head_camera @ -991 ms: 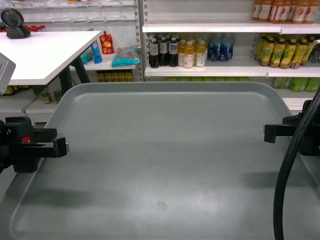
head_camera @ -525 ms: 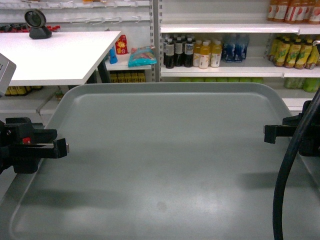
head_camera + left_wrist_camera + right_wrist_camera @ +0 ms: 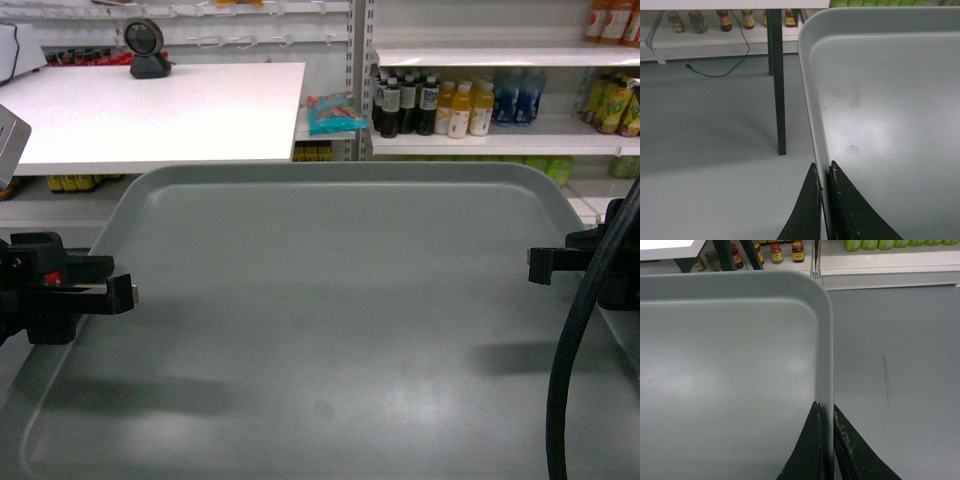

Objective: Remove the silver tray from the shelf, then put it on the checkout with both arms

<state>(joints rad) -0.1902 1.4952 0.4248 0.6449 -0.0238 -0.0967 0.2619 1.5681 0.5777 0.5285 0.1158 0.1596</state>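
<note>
The left gripper pinches the left rim of the silver tray, held level in the air. The right gripper pinches the right rim. The carrying step is under way; next both arms need to bring it over the checkout.

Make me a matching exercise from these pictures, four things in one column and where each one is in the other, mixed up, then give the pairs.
Things:
1. silver tray
2. black scanner
3. drink bottles
4. left gripper

Places:
A. standing on the white table, far side
B. clamped on the tray's left rim
C. on the store shelf to the right of the table
D. held in the air between both grippers, in front of the table

Pairs: 1-D, 2-A, 3-C, 4-B
</note>
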